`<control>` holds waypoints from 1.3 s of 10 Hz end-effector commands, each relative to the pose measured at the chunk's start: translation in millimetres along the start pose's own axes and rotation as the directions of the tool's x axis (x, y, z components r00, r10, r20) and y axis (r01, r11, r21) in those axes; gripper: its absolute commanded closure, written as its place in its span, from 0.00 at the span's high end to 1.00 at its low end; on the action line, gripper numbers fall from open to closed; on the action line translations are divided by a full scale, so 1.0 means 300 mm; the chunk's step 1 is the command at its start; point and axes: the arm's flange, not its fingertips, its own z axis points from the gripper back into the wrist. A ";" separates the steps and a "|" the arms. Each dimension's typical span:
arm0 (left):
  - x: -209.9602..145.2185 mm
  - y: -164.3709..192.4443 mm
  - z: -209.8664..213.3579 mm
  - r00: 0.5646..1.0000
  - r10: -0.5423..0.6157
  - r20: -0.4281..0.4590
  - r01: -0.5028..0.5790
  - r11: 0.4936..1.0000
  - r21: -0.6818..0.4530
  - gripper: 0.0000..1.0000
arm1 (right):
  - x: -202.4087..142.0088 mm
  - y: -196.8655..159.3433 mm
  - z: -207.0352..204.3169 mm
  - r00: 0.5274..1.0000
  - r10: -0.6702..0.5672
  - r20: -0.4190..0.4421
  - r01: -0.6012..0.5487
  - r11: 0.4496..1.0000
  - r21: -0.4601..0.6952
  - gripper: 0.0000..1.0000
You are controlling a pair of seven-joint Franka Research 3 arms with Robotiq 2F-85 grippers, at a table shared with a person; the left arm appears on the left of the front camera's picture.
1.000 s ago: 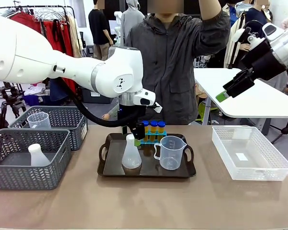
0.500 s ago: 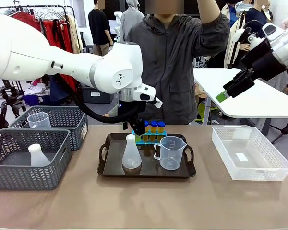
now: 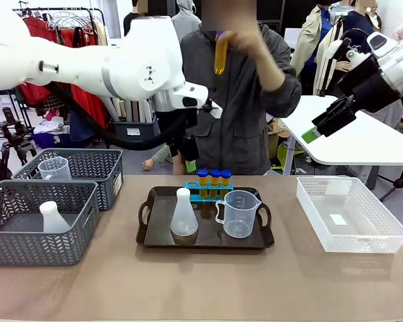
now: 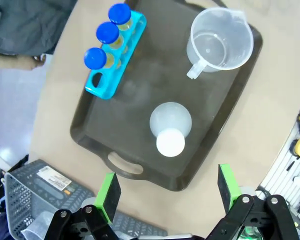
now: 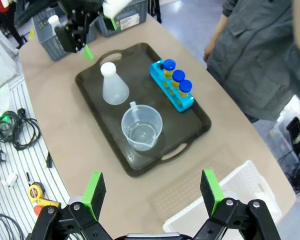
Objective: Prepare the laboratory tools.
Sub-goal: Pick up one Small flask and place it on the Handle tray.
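Black tray [image 3: 148,231] ringed by bare tabletop [image 3: 208,282].

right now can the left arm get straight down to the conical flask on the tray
Probably yes. The left gripper hangs open above the black tray, and the conical flask stands upright with nothing over it; the measuring jug and tube rack stand apart from it.

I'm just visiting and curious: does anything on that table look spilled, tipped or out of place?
Nothing is spilled or tipped. The blue tube rack has one empty hole beside its three capped tubes; the person holds a yellow tube up high.
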 end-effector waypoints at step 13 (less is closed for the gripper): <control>-0.351 0.246 0.316 0.902 -0.153 0.405 0.197 0.978 -0.069 1.00 | -0.005 -0.002 -0.003 0.999 0.006 0.034 -0.007 1.000 0.022 1.00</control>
